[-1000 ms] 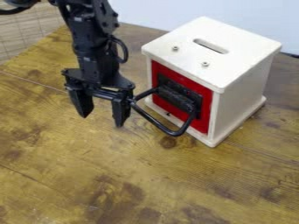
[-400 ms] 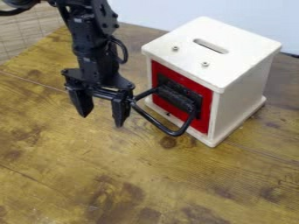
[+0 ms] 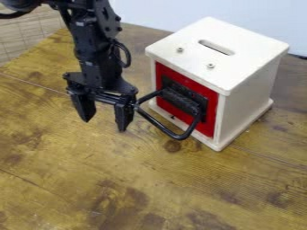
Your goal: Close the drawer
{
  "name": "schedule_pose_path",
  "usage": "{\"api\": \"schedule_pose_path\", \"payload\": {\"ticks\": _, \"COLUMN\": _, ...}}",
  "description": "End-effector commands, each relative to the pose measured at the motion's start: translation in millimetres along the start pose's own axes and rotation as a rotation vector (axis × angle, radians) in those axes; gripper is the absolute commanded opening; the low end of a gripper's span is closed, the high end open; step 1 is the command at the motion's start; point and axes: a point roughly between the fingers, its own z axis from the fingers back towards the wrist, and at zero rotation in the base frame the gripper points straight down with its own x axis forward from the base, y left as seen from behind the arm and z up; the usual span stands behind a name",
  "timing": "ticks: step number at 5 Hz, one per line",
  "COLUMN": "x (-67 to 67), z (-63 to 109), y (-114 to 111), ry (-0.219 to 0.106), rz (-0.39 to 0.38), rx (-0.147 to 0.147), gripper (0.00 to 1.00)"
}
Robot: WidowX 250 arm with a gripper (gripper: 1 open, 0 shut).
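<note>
Claw (image 3: 106, 115) spread open with nothing between its fingers, just above the wooden table (image 3: 84, 175), red drawer (image 3: 214, 101) beside it, sitting closed inside the white box (image 3: 228, 67), black loop handle (image 3: 178, 135) jutting out toward the claw

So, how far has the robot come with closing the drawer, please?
The drawer already looks closed: its red front sits within the edges of the white box. Nothing appears in hand; the gripper is open beside the black handle. Probably only backing away is left, though one view cannot prove full closure.
</note>
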Motion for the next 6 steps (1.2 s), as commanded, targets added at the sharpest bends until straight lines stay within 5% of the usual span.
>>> {"api": "schedule_pose_path", "payload": {"ticks": 1, "x": 4.7, "z": 22.1, "y": 8, "ry": -0.062, "rz": 0.017, "rx": 0.008, "gripper": 1.0}}
{"api": "schedule_pose_path", "payload": {"ticks": 6, "x": 4.4, "z": 8.9, "y": -1, "ry": -0.025, "rz": 0.008, "rx": 0.001, "gripper": 1.0}}
